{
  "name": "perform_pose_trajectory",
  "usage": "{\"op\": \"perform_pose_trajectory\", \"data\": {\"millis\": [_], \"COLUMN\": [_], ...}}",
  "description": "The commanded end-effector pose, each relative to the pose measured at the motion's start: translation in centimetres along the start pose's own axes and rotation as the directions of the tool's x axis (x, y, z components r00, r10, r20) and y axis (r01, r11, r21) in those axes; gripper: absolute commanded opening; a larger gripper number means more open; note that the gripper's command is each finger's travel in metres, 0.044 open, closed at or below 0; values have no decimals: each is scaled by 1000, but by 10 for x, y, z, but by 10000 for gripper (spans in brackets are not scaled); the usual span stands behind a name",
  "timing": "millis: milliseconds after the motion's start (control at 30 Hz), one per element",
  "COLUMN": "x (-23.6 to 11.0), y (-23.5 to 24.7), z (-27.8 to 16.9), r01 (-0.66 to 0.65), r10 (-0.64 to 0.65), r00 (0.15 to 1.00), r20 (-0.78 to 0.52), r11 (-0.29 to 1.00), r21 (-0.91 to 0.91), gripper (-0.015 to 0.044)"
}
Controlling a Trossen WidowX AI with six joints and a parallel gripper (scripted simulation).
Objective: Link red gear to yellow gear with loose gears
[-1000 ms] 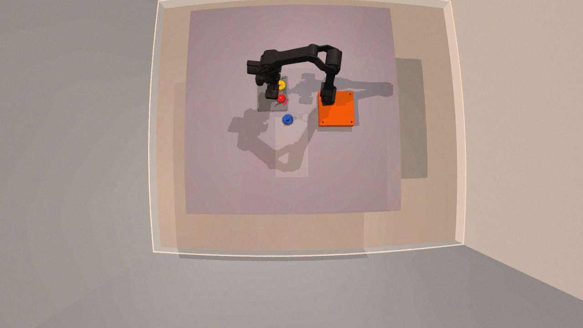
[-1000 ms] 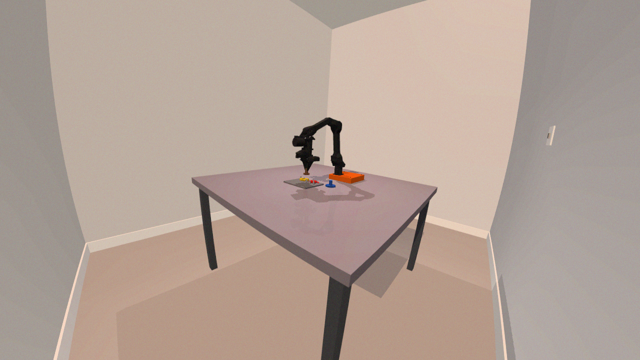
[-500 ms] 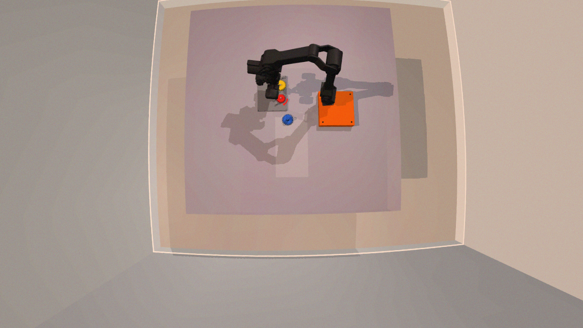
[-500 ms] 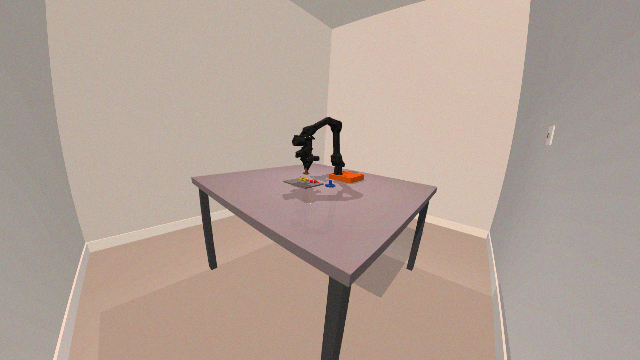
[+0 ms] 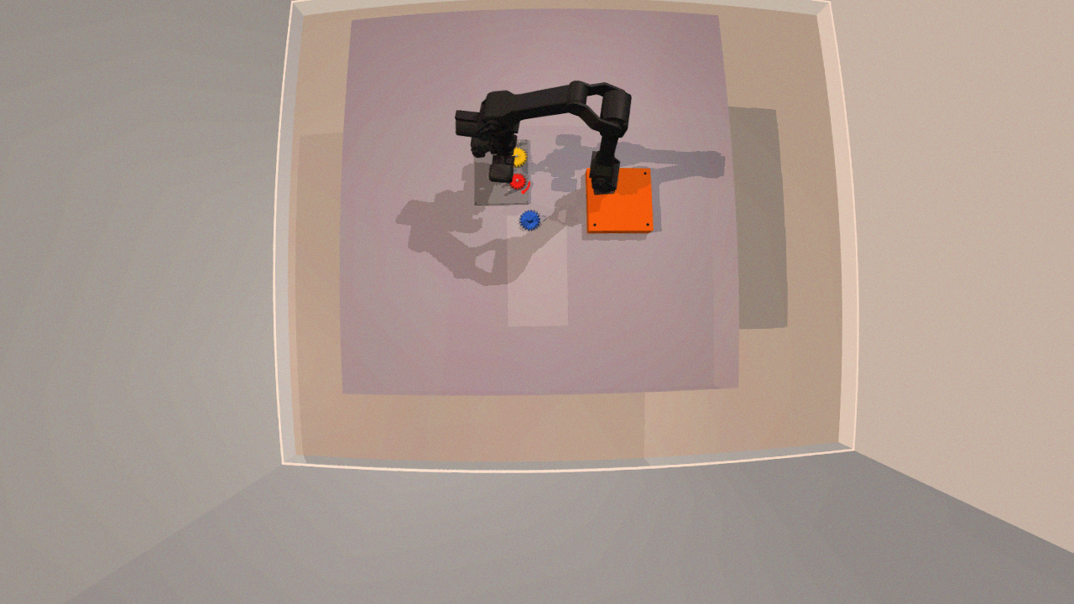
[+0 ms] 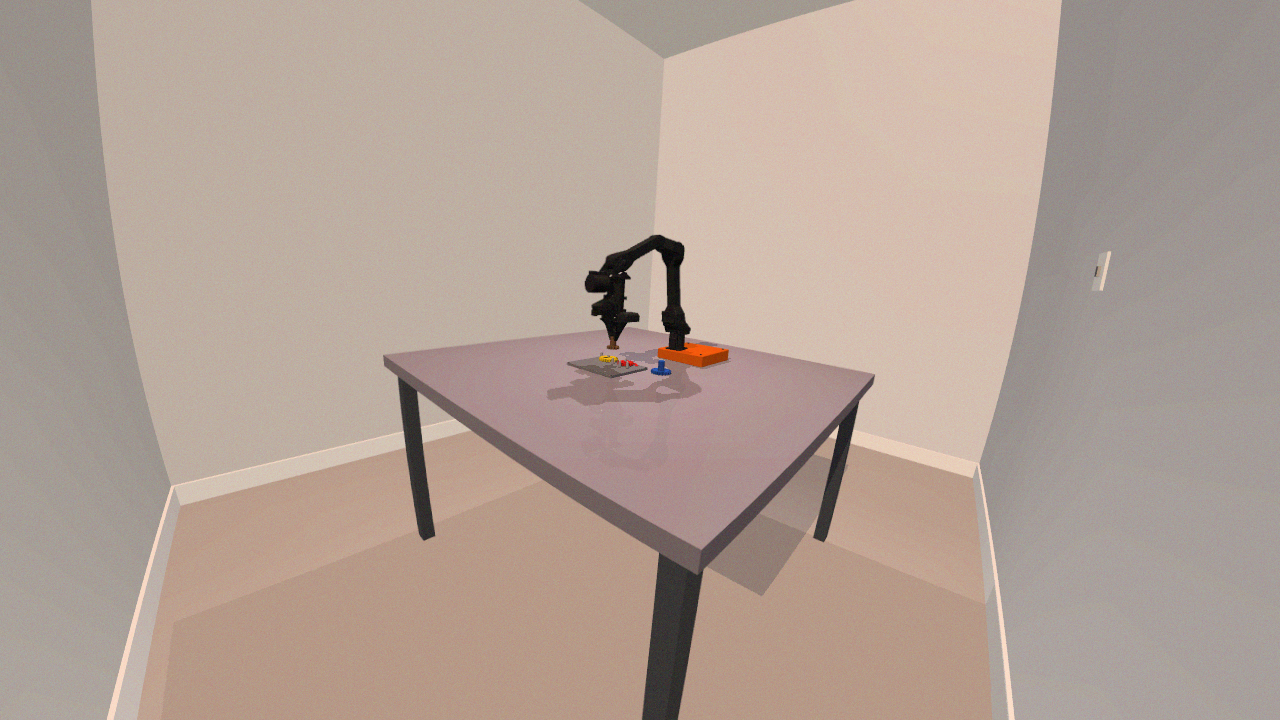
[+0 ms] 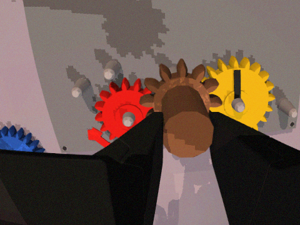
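My gripper (image 7: 185,122) (image 6: 613,340) is shut on the handle of a brown gear (image 7: 182,76) (image 6: 612,345). It holds the gear above the grey board (image 7: 65,125) (image 5: 487,199) (image 6: 590,368). In the wrist view the brown gear appears between the red gear (image 7: 109,103) (image 5: 517,183) and the yellow gear (image 7: 254,84) (image 5: 519,157) (image 6: 608,359), overlapping the edges of both. The red arrow (image 7: 95,135) lies beside the red gear. A loose blue gear (image 7: 17,142) (image 5: 529,220) (image 6: 660,369) stands on the table off the board. Whether a peg is directly under the brown gear is hidden.
Two bare pegs (image 7: 109,73) (image 7: 76,91) stand beside the red gear, and another bare peg (image 7: 292,112) stands beyond the yellow gear. The arm's orange base plate (image 5: 630,206) (image 6: 698,356) is on the table (image 5: 450,337) (image 6: 644,447), to the right of the board.
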State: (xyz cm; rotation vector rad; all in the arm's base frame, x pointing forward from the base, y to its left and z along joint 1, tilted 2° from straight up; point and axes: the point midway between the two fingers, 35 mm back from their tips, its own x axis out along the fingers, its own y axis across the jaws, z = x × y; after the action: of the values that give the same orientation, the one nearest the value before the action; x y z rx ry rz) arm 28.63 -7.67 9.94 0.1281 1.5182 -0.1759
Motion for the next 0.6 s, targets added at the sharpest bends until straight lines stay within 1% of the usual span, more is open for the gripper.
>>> {"op": "perform_pose_trajectory", "data": {"millis": [0,133,433,567], "x": [0,2,13,19], "y": [0,1,1,0], "z": [-1,-1,-1,-1], "r01": [-3,-3,-4,-4], "r10": [3,3,3,3], "r00": [1000,1000,1000,1000], "r20": [-2,-2,-2,-2], "r11": [1000,1000,981,974], "r21": [-3,-21,-192,-225], "gripper": [0,0,0,0]}}
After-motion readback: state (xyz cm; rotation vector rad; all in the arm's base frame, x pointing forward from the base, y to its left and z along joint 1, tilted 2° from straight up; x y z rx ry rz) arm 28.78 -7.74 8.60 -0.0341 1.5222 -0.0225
